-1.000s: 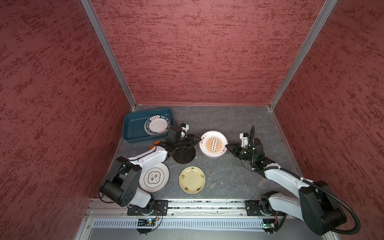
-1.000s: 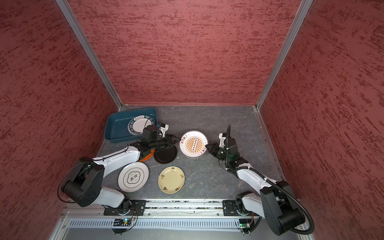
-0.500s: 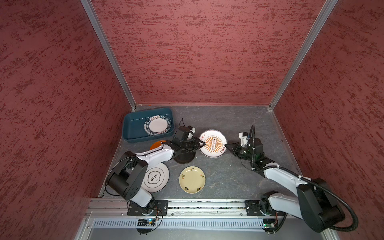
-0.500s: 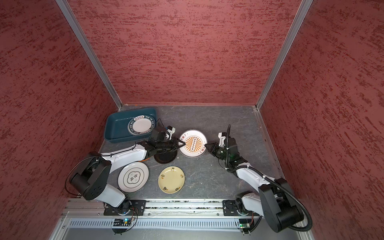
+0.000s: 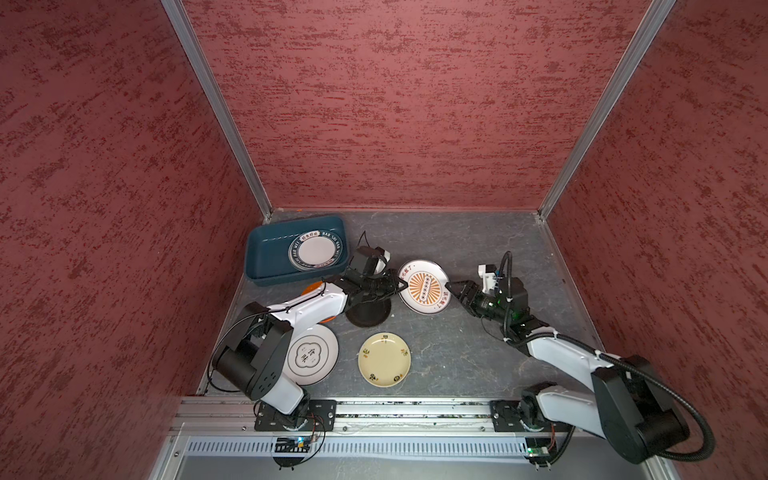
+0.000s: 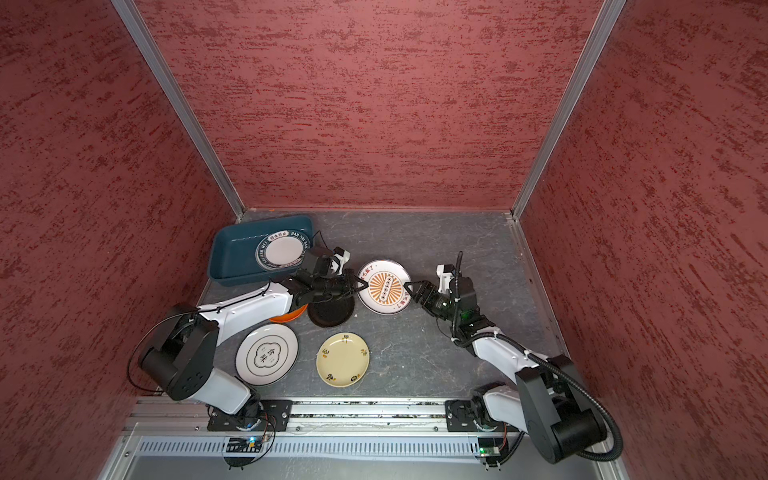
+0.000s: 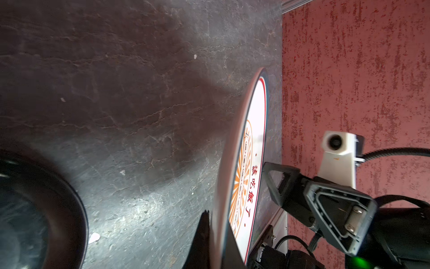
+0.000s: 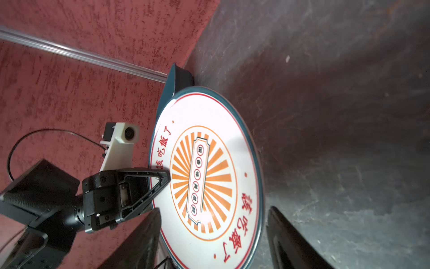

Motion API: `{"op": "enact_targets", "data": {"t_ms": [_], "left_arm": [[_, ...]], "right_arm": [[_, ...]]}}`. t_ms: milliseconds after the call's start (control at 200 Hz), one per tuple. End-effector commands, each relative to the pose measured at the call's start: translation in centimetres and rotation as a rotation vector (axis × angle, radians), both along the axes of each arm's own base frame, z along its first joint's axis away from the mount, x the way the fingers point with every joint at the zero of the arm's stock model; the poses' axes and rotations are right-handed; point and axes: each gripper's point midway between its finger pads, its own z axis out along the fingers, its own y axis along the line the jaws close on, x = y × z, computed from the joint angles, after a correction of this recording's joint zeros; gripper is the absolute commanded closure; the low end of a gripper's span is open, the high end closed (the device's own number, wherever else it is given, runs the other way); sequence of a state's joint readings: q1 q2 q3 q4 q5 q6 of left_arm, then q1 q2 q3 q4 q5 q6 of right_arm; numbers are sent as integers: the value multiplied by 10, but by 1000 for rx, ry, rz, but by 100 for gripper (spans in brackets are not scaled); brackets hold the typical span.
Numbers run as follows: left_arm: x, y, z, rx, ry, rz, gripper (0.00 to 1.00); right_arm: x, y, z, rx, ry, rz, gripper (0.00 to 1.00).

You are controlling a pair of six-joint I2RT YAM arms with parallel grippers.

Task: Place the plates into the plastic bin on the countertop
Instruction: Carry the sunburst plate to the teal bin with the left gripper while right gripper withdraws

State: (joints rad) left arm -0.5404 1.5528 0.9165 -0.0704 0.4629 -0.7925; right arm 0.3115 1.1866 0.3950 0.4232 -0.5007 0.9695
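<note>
A white plate with an orange sunburst point(image 5: 424, 286) point(image 6: 384, 286) point(image 8: 209, 174) sits between my two arms, over the countertop point(image 5: 457, 241). My left gripper point(image 5: 401, 286) point(image 6: 365, 284) point(image 7: 216, 223) is shut on its left rim. My right gripper point(image 5: 451, 289) point(image 6: 409, 286) point(image 8: 214, 209) stands open, its fingers point(image 8: 149, 233) on either side of the right rim and apart from it. At the back left is the plastic bin point(image 5: 259, 257) point(image 6: 226, 257), with one teal-rimmed plate point(image 5: 316, 250) in it.
A black plate point(image 5: 368, 313) lies under my left wrist, and my left arm partly hides an orange plate point(image 5: 311, 289). A white plate with a quatrefoil motif point(image 5: 311, 353) and a cream-yellow plate point(image 5: 384, 359) lie near the front. Red walls enclose the countertop.
My left gripper moved right from above the black plate and shut on the sunburst plate's left rim. My right gripper, shut on the right rim before, has opened.
</note>
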Motion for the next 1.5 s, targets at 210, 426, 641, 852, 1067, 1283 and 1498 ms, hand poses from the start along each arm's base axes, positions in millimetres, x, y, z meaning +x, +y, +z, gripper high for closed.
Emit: {"op": "enact_targets", "data": {"t_ms": [210, 426, 641, 852, 1067, 1283, 1498], "left_arm": [[22, 23, 25, 5, -56, 54, 100], [37, 62, 35, 33, -60, 146, 100], [51, 115, 52, 42, -93, 280, 100], [69, 175, 69, 50, -111, 428, 100], [86, 232, 72, 67, -124, 594, 100], [107, 266, 52, 37, -85, 715, 100], [123, 303, 50, 66, -111, 811, 100]], "right_arm": [[-5, -14, 20, -115, -103, -31, 1], [-14, -12, 31, -108, -141, -2, 1], [-20, -14, 33, -146, -143, 15, 1], [-26, -13, 51, -149, -204, 34, 1], [-30, -13, 65, -163, -279, 53, 1], [-30, -12, 63, -184, -267, 68, 1], [-32, -15, 61, -186, -258, 53, 1]]}}
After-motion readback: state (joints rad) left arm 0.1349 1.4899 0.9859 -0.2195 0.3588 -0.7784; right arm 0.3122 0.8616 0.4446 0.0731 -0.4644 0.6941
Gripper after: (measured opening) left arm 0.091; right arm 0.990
